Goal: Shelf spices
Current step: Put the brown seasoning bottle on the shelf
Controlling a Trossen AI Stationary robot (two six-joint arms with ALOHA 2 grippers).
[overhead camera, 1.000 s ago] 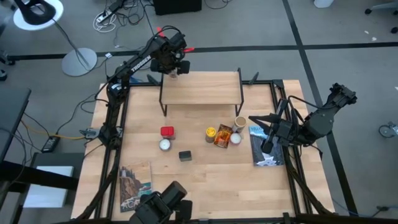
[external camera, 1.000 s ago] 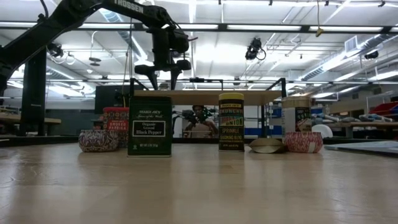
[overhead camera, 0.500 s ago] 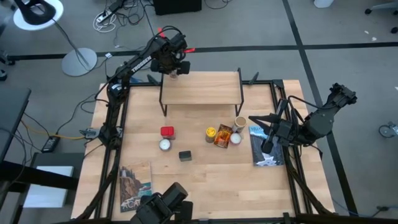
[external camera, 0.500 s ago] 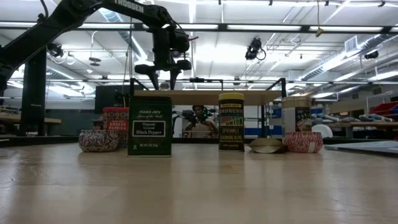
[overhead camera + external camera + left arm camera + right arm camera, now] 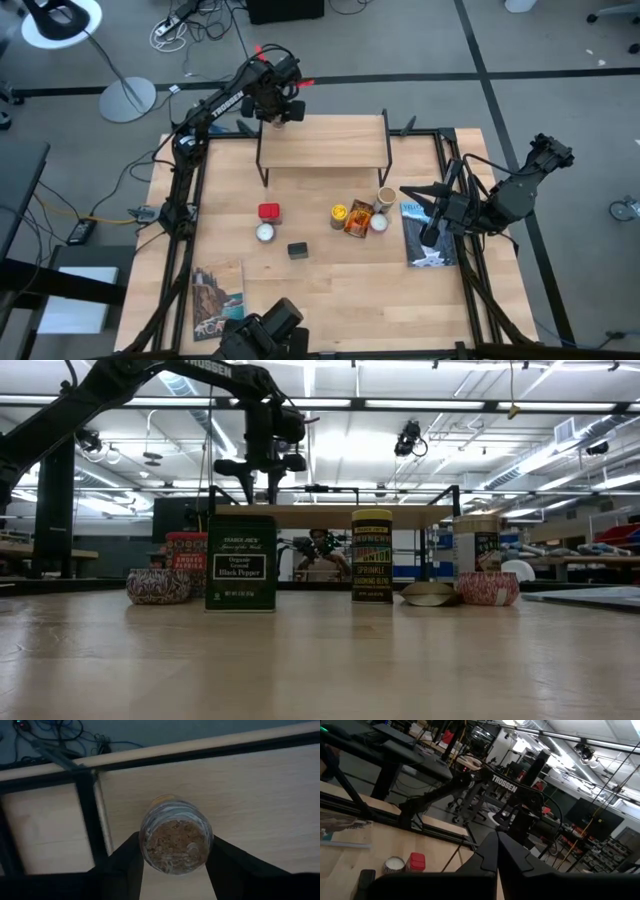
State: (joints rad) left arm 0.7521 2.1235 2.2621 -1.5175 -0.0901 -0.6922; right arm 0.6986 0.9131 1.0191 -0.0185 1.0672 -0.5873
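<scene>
The shelf stands at the table's far side. My left gripper points down over its far left corner, shut on a small clear jar of brown spice. The other spices stand on the table in front of the shelf: a red tin, a dark tin, a yellow jar, an orange packet and a tan jar. My right gripper waits shut and level at the table's right side, holding nothing. My left gripper pinches the small jar's round side wall between its two fingers, one on each side. The fingers come from above, pointing down. The jar is upright over the shelf's plank, near its corner; whether its base rests there I cannot tell.
Two white round discs lie among the spices. One picture book lies at the near left, another at the right under my right arm. The rest of the shelf's plank is bare wood.
My left gripper's fingers have drawn together around the small jar on the shelf's corner, while the hand has kept its place above it.
</scene>
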